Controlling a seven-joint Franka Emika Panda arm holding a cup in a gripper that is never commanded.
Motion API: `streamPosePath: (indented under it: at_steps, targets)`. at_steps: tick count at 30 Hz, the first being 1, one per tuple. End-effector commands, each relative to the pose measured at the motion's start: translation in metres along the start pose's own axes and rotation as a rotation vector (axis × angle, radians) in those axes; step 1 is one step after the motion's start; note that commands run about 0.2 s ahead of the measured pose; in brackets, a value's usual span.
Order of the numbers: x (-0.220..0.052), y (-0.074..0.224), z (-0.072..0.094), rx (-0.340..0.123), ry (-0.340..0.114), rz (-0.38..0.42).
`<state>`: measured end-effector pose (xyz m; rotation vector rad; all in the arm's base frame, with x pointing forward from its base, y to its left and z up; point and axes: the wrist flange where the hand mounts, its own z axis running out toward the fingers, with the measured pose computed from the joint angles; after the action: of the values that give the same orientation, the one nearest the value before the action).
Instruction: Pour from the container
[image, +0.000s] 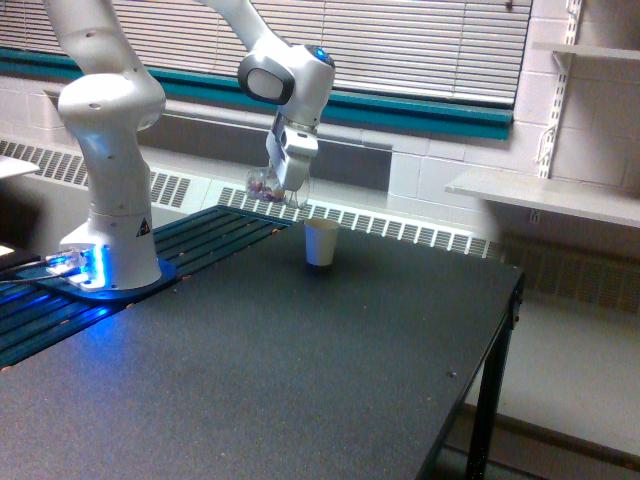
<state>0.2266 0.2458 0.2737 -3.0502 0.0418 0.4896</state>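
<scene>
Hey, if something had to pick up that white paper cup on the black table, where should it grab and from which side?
Probably grip the paper cup around its side wall, near the middle, coming in level from the exterior view's right or front. It stands upright with an open top and tapers downward. The end effector with the clear cup hangs above on its left.

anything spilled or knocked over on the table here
Nothing stands out. The white paper cup stands upright on the dark table, with no spill visible around it. The pincer holds the clear container tilted in the air, up and to the exterior view's left of the cup.
</scene>
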Motion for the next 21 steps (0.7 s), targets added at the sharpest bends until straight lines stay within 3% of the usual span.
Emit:
streamPosePath:
  at_steps: [1,21]
  targets:
    - [0.006,0.004,-0.005,-0.007,0.004,-0.01]
    - [0.024,0.004,-0.005,-0.038,-0.005,-0.027]
